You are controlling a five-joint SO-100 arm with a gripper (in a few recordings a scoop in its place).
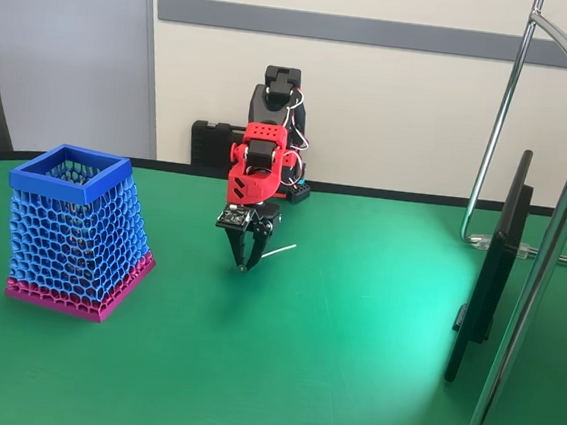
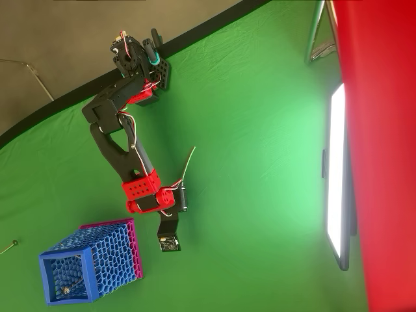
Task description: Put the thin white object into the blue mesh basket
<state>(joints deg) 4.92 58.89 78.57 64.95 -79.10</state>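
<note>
I see the stick (image 1: 280, 251) on the surface (image 1: 348, 379) — now gripped. Jaws on its end look together; basket (image 1: 79, 233) waits well apart.

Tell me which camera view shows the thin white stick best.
The overhead view: the thin white stick shows clearly, all but its near end, on the green table. In the fixed view, the stick is short, its near end at the gripper.

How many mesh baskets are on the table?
1. The blue mesh basket stands upright at the left of the green table in the fixed view; none looks hidden.
</note>
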